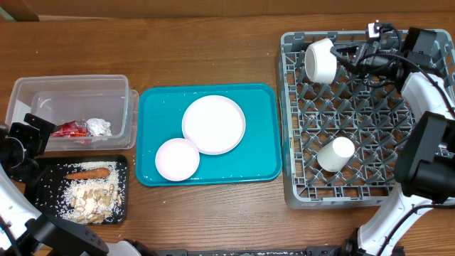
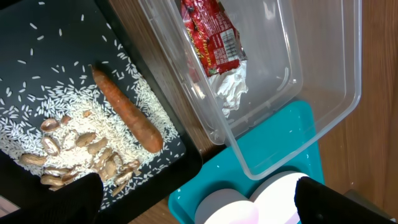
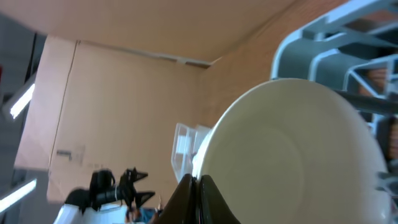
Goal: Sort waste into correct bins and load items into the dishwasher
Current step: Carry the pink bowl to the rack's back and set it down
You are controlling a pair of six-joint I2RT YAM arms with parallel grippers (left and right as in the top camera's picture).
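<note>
My right gripper (image 1: pixel 343 55) is shut on the rim of a white bowl (image 1: pixel 320 60) and holds it on its side over the far left corner of the grey dishwasher rack (image 1: pixel 295 142). In the right wrist view the fingers (image 3: pixel 199 182) pinch the bowl's rim (image 3: pixel 292 155). A white cup (image 1: pixel 334 153) lies in the rack. A white plate (image 1: pixel 213 124) and a small pink plate (image 1: pixel 178 158) sit on the teal tray (image 1: pixel 263 167). My left gripper (image 1: pixel 30 134) is open and empty above the bins; its view (image 2: pixel 199 194) shows both fingers wide apart.
A clear bin (image 1: pixel 43 89) holds a red wrapper (image 1: pixel 70 129) and crumpled white paper (image 1: pixel 98 126). A black tray (image 1: pixel 43 171) holds rice, peanuts (image 1: pixel 91 199) and a carrot (image 1: pixel 89 173). The carrot also shows in the left wrist view (image 2: pixel 127 112).
</note>
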